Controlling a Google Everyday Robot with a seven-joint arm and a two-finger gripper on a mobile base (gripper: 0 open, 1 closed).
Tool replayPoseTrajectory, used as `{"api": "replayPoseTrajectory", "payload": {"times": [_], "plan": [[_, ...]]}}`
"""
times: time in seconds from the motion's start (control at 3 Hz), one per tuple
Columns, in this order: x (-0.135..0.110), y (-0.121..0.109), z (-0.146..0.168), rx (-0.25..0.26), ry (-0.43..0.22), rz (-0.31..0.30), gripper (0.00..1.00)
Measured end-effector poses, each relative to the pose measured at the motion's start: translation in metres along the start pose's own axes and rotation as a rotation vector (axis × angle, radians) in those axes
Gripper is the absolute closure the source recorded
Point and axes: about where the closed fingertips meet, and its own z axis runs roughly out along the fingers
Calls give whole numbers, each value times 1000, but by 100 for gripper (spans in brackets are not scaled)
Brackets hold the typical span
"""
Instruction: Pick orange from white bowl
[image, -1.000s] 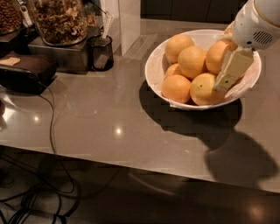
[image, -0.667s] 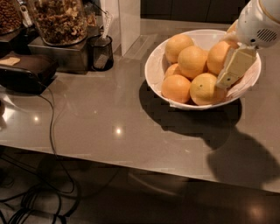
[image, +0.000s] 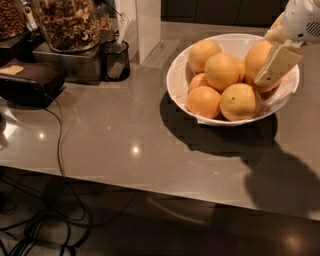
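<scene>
A smooth grey countertop (image: 125, 135), glossy enough to catch small points of light, carries the white bowl (image: 177, 75) at the right, a wide shallow dish with a shiny rim. Round fruit is heaped in it. The orange (image: 256, 55) lies at the bowl's right side, pressed against its neighbours. A paler, lumpier fruit (image: 240, 102) with a dark dot sits in front of it, and a big round one (image: 222, 71) is just to its left. The gripper (image: 276, 64) reaches down from the upper right, its flat cream-coloured blade slanting across the orange's near side and hiding part of the skin. Whether it grips the orange or only lies against it cannot be told. Well apart to the left stand a glass jar of nuts (image: 67, 22) on a metal base, a black mesh cup (image: 116, 60) and a dark box (image: 27, 82) with a thin cable (image: 60, 150) trailing over the edge.
</scene>
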Motion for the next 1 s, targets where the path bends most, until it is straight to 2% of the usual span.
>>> {"api": "replayPoseTrajectory", "payload": {"times": [0.33, 0.67, 1.0], "plan": [[2, 0, 9, -20, -11, 21, 75], [0, 4, 13, -39, -37, 38, 97], [-3, 2, 12, -38, -62, 29, 100]]}}
